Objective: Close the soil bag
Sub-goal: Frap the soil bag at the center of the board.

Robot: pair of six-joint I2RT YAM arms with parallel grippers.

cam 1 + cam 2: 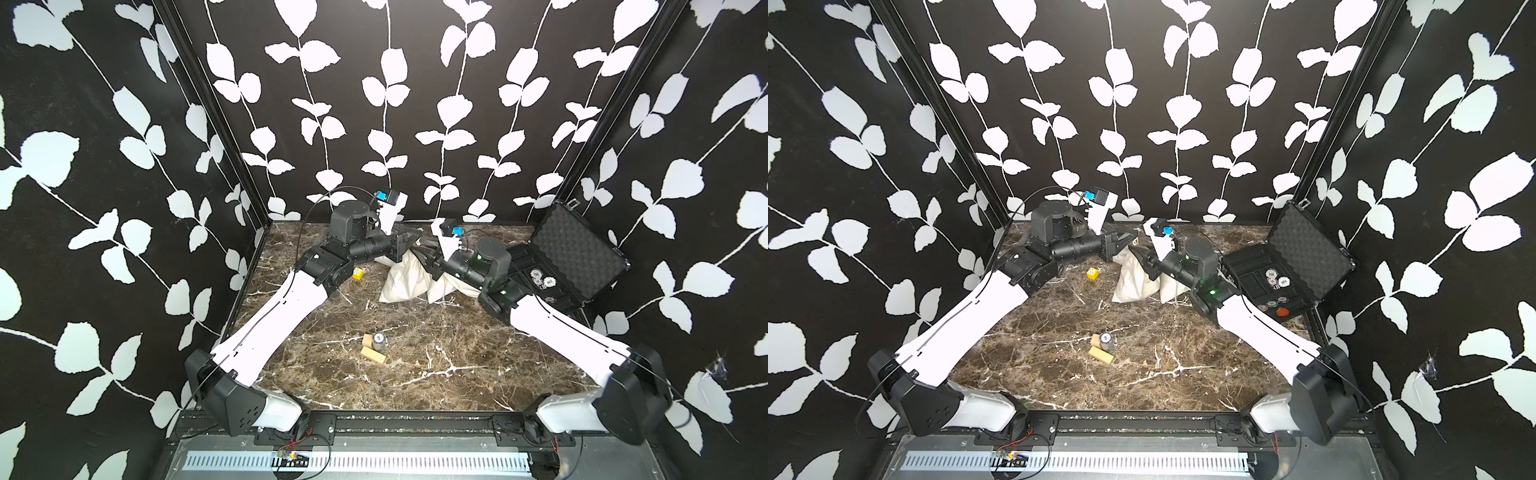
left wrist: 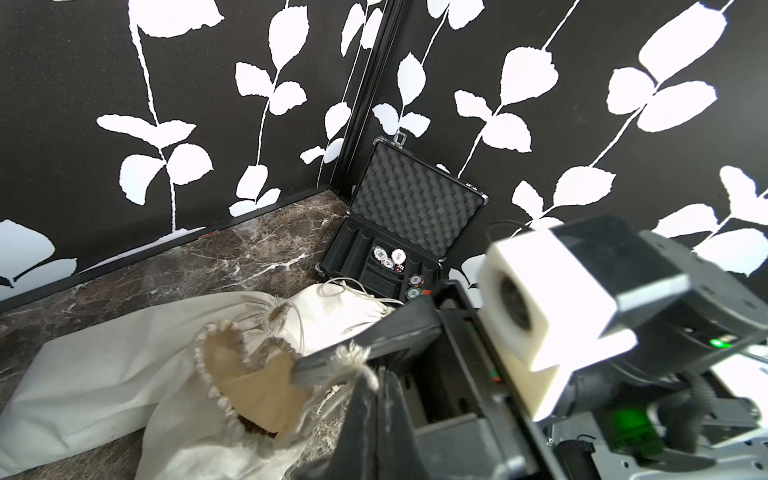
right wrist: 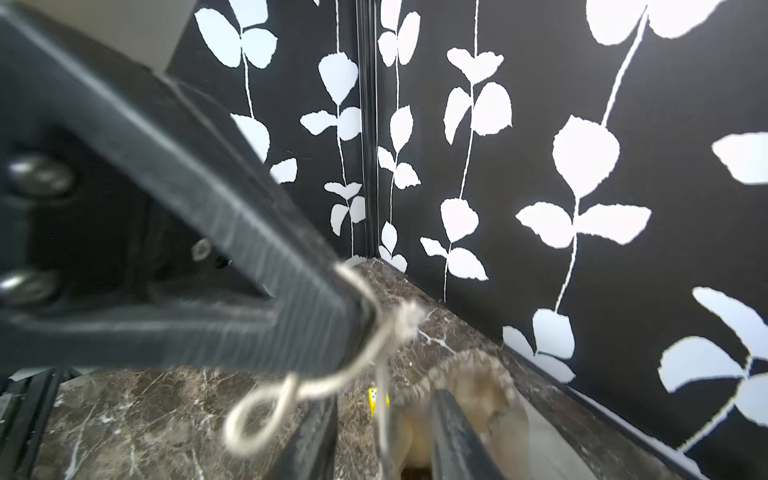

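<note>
Dark marbled desk (image 1: 415,340), boxed in by black walls (image 1: 104,208) with white leaf print. At its rear middle, close to the rear one, soil bag (image 2: 195,440): pale cloth, lying flat next to a second pale sack (image 2: 83,365), gathered mouth (image 2: 199,361) gaping, brown liner (image 2: 266,399) visible inside. Not yet closed.

Left tool (image 2: 376,374) shut, tips just beside the mouth, frayed end of the drawstring (image 2: 353,356) showing right at the fingers (image 2: 361,419), seemingly pinched there. Right tool (image 3: 357,320) still partly open, closing at the same drawstring: loop (image 3: 257,411) hanging slack to one side of the left tool's tips, frayed knot (image 3: 409,316) just past them, one strand dropping from there toward the mouth. Blurred in the right wrist view, so firmness of the left tool's pinch hard to judge.

Deciding relation, as a judgement: mouth just beside and between the two tool tips, tools almost touching, neither arm clearly nearer. Drawstring's line running from mouth to left tool; cinching likely to call for a pull along that line, away from the mouth, with the right side holding back. Risk: dragging the whole bag across the desk instead of gathering the mouth.

Left arm (image 1: 270,328) and right arm (image 1: 552,328) both stretched from the front corners toward the rear middle, forearms rising, wrists turned inward, tools pointing at each other across the bag, roughly level.
</note>
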